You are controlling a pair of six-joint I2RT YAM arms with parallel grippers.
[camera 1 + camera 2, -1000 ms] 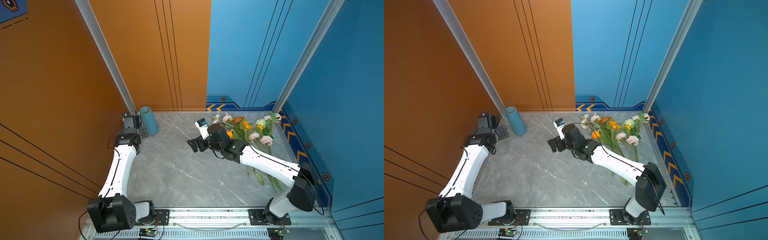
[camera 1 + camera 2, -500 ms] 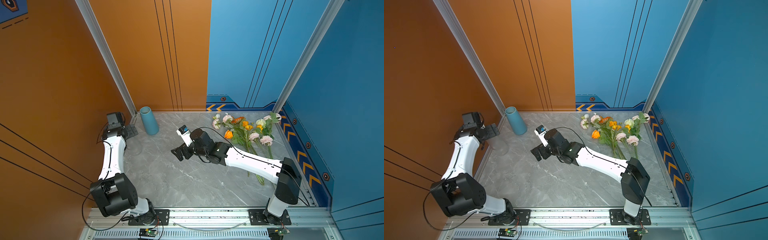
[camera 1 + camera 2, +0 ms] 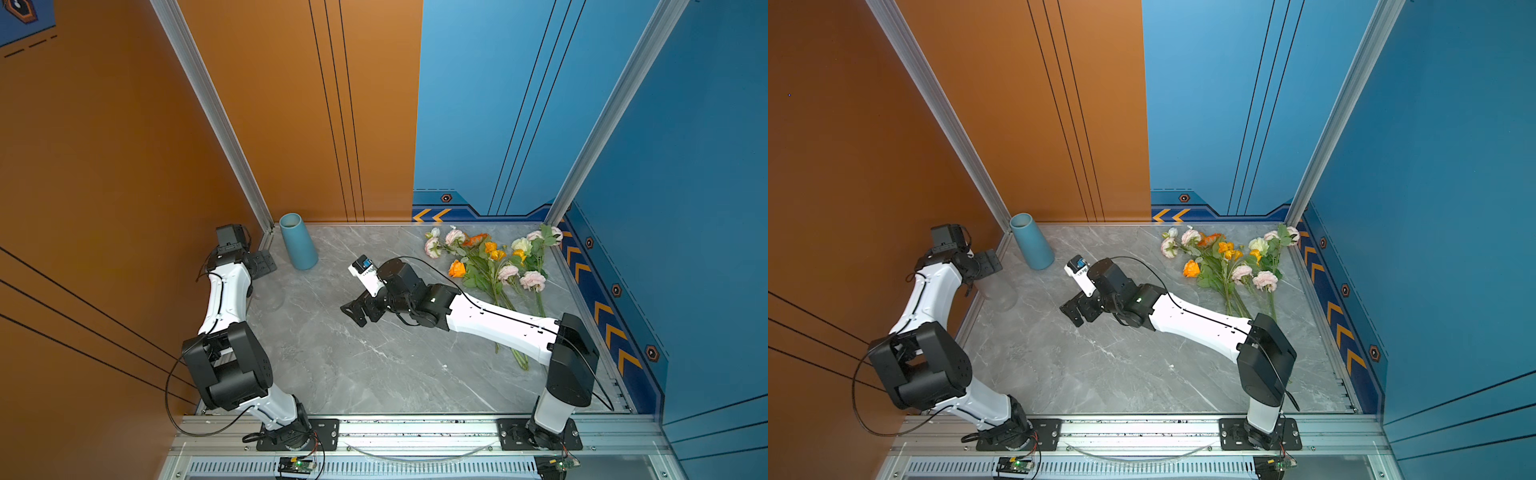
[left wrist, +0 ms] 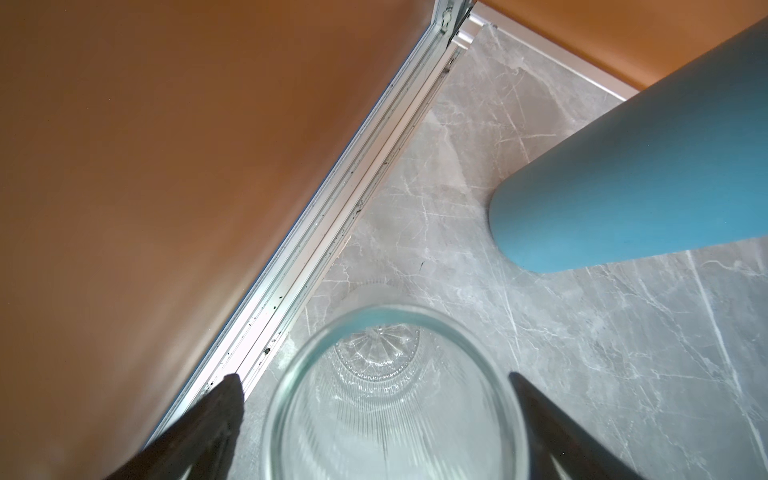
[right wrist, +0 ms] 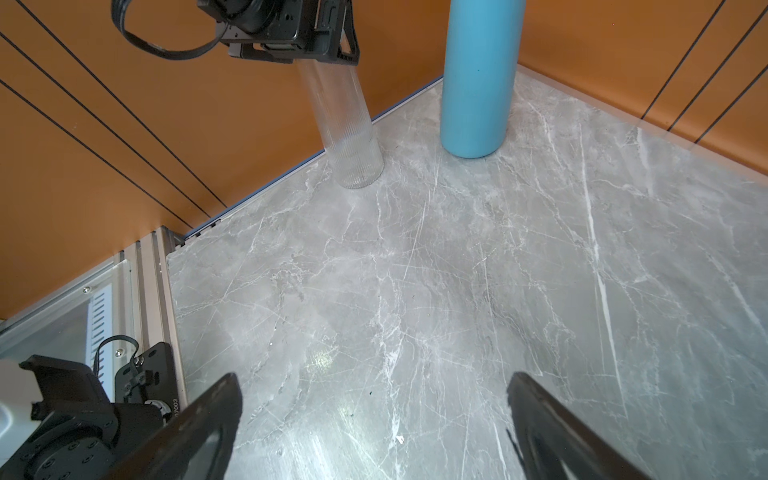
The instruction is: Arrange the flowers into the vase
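Though near the wall rail [image 4: 340,232], glass vase [image 4: 395,395] inside wide left pincer [image 4: 374,377].

My two head cameras hang high and look steeply down on the whole marble table [image 3: 374,374], nearly alike. My left wrist camera [image 3: 229,237] peers straight into the glass vase [image 4: 395,415], close; my right wrist camera [image 3: 365,270] looks low across the table at it and the blue vase [image 5: 478,83]
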